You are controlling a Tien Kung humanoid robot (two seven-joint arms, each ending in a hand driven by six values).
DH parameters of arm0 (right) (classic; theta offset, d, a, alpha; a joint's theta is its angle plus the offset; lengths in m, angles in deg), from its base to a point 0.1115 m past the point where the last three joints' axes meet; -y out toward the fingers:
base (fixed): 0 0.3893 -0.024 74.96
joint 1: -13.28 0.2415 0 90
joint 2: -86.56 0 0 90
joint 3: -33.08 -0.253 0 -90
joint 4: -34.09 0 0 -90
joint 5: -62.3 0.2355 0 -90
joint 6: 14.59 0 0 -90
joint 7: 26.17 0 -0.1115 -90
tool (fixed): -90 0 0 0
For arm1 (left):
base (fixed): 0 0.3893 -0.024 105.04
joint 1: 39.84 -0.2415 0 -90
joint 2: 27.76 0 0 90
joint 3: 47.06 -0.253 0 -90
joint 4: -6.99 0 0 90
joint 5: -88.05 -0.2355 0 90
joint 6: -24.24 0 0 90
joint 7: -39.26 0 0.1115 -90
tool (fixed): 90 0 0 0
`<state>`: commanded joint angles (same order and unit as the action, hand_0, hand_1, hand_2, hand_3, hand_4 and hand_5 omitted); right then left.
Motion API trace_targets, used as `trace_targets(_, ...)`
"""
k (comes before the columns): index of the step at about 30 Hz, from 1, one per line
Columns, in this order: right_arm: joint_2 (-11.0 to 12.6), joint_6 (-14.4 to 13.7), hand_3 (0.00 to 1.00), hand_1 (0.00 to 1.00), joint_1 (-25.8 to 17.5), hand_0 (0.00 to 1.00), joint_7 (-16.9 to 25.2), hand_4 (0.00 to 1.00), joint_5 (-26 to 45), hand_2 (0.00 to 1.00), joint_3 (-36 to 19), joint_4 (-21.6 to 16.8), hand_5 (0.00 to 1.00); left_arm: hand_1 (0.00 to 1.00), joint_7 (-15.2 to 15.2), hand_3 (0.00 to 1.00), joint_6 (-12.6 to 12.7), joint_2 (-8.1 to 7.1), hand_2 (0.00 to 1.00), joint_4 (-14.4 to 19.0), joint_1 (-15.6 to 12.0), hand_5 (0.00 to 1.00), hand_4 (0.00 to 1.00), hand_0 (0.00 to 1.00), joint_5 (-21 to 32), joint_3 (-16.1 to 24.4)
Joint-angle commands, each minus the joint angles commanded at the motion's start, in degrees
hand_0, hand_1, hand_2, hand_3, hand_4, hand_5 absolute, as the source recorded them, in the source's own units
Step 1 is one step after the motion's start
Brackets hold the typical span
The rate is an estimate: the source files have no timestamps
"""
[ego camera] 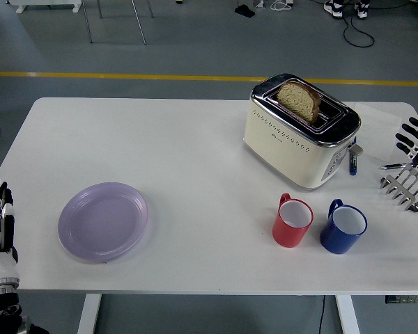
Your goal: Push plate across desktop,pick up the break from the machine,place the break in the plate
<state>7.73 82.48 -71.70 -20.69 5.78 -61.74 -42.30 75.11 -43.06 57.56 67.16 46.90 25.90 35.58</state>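
Resting on the white tabletop (195,160), a round lilac plastic plate (103,220) lies near the front left, untouched. A brown bread slice (299,100) stands upright in one slot of the cream toaster with a chrome top (299,132) at the far right. A red mug (292,220) and a blue mug (343,227) stand side by side in front of it. The left hand (0,223) hangs at the left edge, fingers straight, holding nothing. The right hand (414,149) sits at the right edge, fingers spread and empty.
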Motion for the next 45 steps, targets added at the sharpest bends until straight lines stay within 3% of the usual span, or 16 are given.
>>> trace_targets(18, -0.22, -0.04, 0.814, 0.804, -0.04, 0.902, 0.01, 0.556, 0.04, 0.836, 0.31, 0.04, 0.610, 0.940, -1.94, 0.975, -4.05, -0.06, 0.980, -4.87, 1.57, 0.998, 0.553, 0.943, 1.10, -3.66)
trace_targets(27, -0.29, -0.04, 0.814, 0.805, 0.03, 0.902, -0.07, 0.556, 0.01, 0.836, 0.59, 0.04, 0.610, 0.934, -2.61, 0.975, -5.18, -0.24, 0.977, -5.19, 1.33, 0.998, 0.550, 0.936, 0.77, -5.02)
trace_targets(45, -0.56, -0.07, 0.813, 0.804, 0.69, 0.902, -0.28, 0.555, 0.10, 0.836, 0.69, 0.11, 0.609, 0.919, -3.78, 0.960, -6.87, -0.34, 0.964, -5.80, 3.46, 0.998, 0.550, 0.917, -0.07, -7.97)
